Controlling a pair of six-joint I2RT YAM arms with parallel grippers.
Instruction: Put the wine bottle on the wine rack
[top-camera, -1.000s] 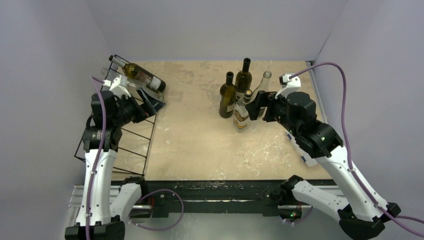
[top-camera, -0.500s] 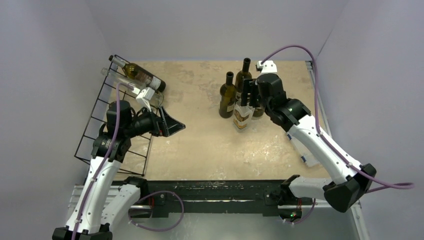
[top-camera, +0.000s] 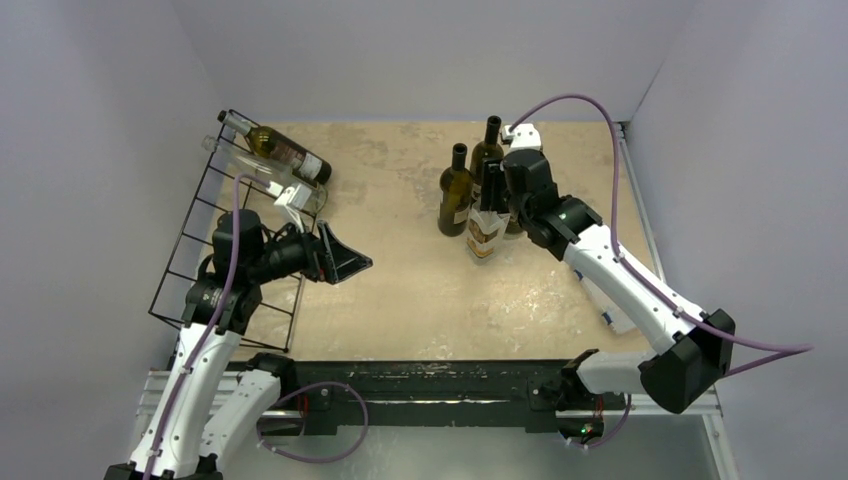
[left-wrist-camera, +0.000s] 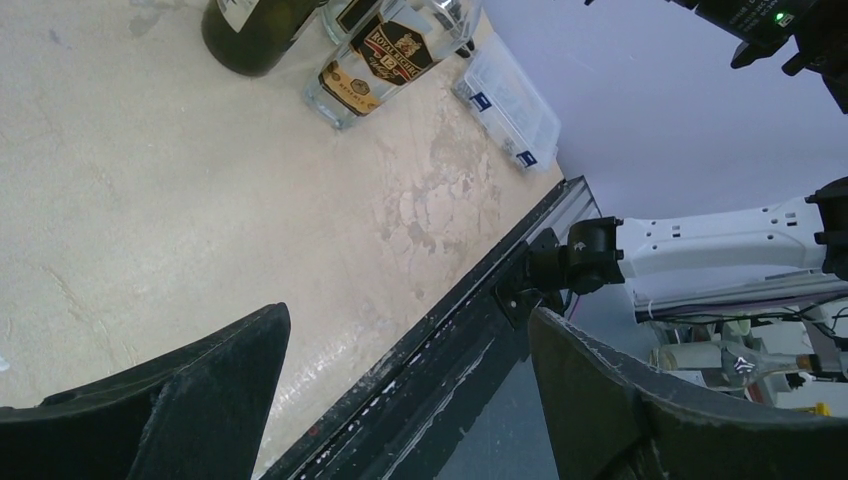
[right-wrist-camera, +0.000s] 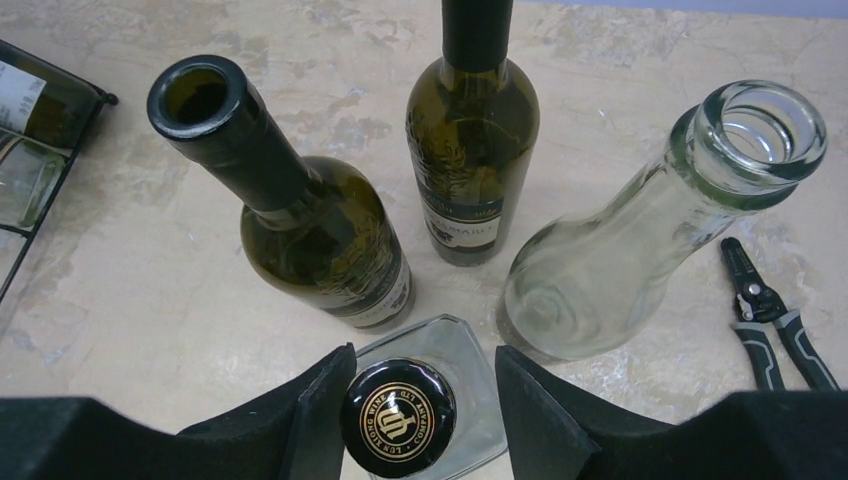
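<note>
Well, nearest me the left gripper (top-camera: 352, 262) hangs spread and empty over the table (top-camera: 400, 290), just beside the wine rack (top-camera: 172, 280). Further in, the right gripper (right-wrist-camera: 421, 365) straddles the gold-printed cap of a square clear bottle (right-wrist-camera: 397, 415), jaws not yet pinching it. Behind stand two dark green wine bottles (top-camera: 455, 195) (top-camera: 487, 150) and a clear bottle (right-wrist-camera: 600, 270), all off the rack. At the rack's far end two racked bottles (top-camera: 285, 155) already lie, so I'd judge the job partly done. Only the right wrist view shows the gap beside the cap and the pliers (right-wrist-camera: 770, 330). The overhead view alone shows the whole rack.
</note>
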